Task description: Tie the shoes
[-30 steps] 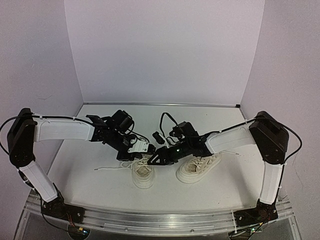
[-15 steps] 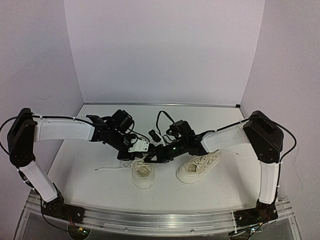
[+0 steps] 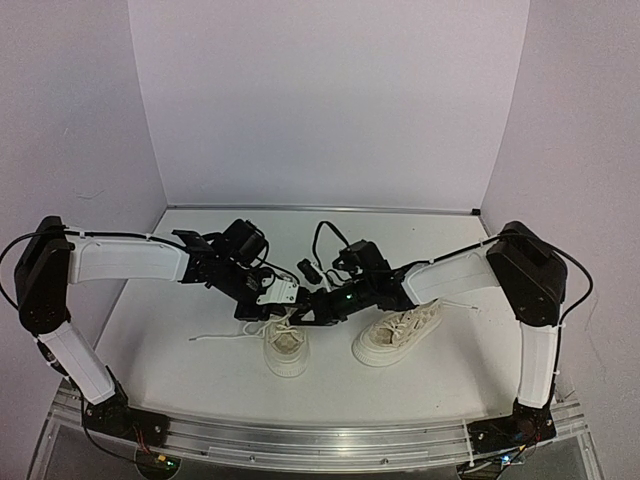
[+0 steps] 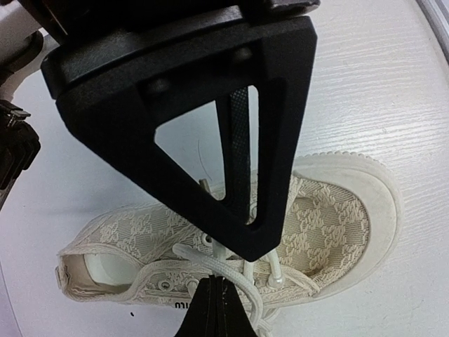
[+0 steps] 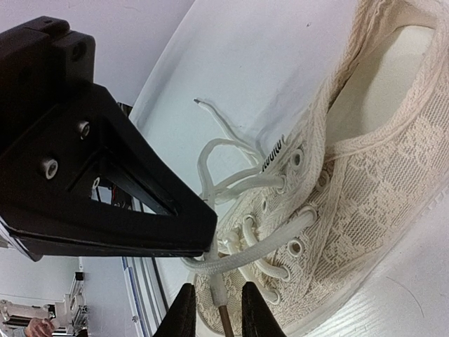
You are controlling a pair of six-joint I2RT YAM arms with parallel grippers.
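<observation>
Two cream shoes stand on the white table, the left shoe (image 3: pixel 285 348) and the right shoe (image 3: pixel 398 335). Both grippers meet over the left shoe's (image 4: pixel 330 217) laces. My left gripper (image 3: pixel 283 306) (image 4: pixel 219 281) is shut, pinching a white lace (image 4: pixel 210 265) at its tip. In the right wrist view the lace (image 5: pixel 245 256) runs from under the left gripper's black finger (image 5: pixel 105 189) down between my right gripper's (image 5: pixel 219 291) fingers. Those fingers stand slightly apart around the lace end, with gaps on both sides. The right gripper (image 3: pixel 306 314) shows as a black triangle (image 4: pixel 175 105) in the left wrist view.
A loose lace end (image 3: pixel 215 337) trails left across the table from the left shoe. An aluminium rail (image 3: pixel 320 435) runs along the near edge. Pale walls close off the back and both sides, and cables loop above both wrists.
The right arm has moved slightly left, still beside the left gripper. The left arm and both shoes have stayed put.
</observation>
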